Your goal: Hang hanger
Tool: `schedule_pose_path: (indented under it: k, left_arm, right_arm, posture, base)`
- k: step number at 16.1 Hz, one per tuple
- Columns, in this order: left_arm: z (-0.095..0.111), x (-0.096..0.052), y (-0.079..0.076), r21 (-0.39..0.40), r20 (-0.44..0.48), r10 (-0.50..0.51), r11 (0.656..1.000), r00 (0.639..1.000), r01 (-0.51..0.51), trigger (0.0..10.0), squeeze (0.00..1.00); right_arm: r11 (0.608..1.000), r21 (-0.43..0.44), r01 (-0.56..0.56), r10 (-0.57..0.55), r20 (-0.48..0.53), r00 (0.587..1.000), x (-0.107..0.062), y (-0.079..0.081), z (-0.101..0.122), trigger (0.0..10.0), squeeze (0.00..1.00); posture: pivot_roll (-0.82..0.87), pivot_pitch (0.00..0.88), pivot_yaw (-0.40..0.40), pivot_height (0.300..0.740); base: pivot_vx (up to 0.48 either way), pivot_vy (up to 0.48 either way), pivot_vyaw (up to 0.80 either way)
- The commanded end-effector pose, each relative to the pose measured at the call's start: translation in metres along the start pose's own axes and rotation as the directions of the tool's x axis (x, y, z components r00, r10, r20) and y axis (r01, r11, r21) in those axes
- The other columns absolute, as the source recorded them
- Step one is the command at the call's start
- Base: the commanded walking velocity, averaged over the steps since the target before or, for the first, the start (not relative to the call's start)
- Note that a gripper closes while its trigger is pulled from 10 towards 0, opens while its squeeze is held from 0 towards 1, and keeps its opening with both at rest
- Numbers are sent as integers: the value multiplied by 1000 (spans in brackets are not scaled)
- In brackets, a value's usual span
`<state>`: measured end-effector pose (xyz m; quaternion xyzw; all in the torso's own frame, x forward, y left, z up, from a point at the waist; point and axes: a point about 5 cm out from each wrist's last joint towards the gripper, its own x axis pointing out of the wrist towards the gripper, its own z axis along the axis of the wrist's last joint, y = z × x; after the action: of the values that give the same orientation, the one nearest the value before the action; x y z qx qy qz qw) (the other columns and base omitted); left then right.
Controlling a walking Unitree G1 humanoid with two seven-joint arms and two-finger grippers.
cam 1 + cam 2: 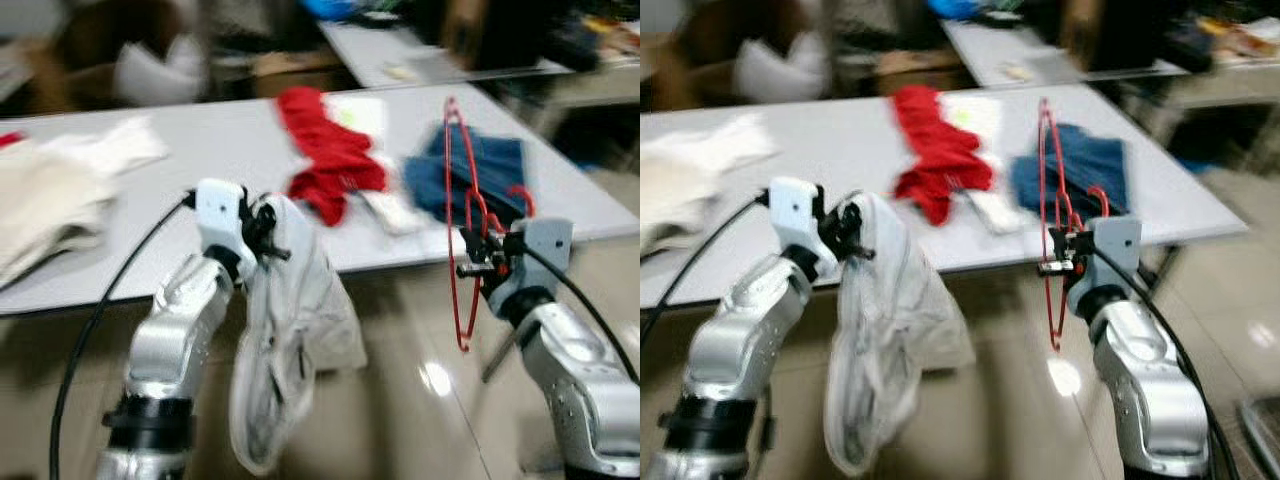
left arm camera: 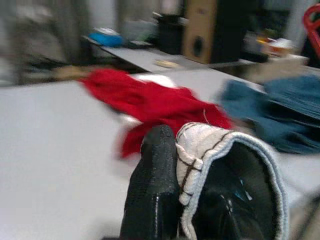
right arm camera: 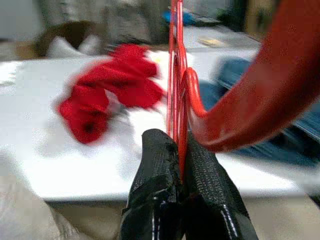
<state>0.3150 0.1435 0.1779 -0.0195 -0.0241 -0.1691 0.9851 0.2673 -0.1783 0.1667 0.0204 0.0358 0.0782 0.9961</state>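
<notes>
On the left, the left gripper (image 1: pixel 268 232) is raised in front of the desk (image 1: pixel 220 160) with its jaws closed on the hem of a pale grey garment (image 1: pixel 290 340), which hangs down limp below the desk edge toward the floor. The left wrist view shows one black finger (image 2: pixel 152 190) pressed against a ribbed, bound edge of the cloth, so the hold looks to be on an opening, perhaps a collar or cuff; I cannot tell which. Farther back on the desk lie a cream cloth (image 1: pixel 50 190) at the far left, a red garment (image 1: pixel 330 150) in the middle and a blue garment (image 1: pixel 480 175) to the right.

On the right, the right gripper (image 1: pixel 478 258) has its jaws pinched tight on the red wire hanger (image 1: pixel 458 210), held upright and edge-on, its hook curling beside the fingers (image 3: pixel 155 200).

The views are blurred, so the robot seems to be moving. The step in hand looks like bringing hanger and garment together. To do it well, steady the body first, keep the garment's opening spread, and feed one hanger shoulder into it without letting the thin wire twist in the pinch.
</notes>
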Motion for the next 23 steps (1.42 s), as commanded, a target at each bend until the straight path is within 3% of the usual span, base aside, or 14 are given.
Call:
schedule_pose_path:
  k: [1, 7, 15, 23]
  left_arm:
    - [33, 2, 8, 28, 122, 28, 999, 992, -32, 10000, 0]
    - [88, 25, 24, 48, 261, 43, 997, 964, -57, 10000, 0]
    - [131, 58, 19, 68, 362, -8, 998, 932, -18, 10000, 0]
    - [155, 70, 23, 80, 429, -6, 996, 903, -31, 10000, 0]
  right_arm:
    - [999, 17, -49, 49, 29, 998, 1, 9, 7, 10000, 0]
    - [993, 1, -122, 122, 67, 990, 5, 12, 27, 10000, 0]
    - [988, -7, -156, 156, 87, 984, 6, 15, 36, 10000, 0]
    - [984, -5, -176, 176, 92, 980, 5, 19, 39, 10000, 0]
  posture:
    - [2, 0, 48, 740]
    - [5, 0, 52, 740]
    - [-2, 0, 51, 740]
    - [-3, 0, 43, 740]
  base:
    - [375, 0, 0]
    - [394, 0, 0]
    - [422, 0, 0]
    - [429, 0, 0]
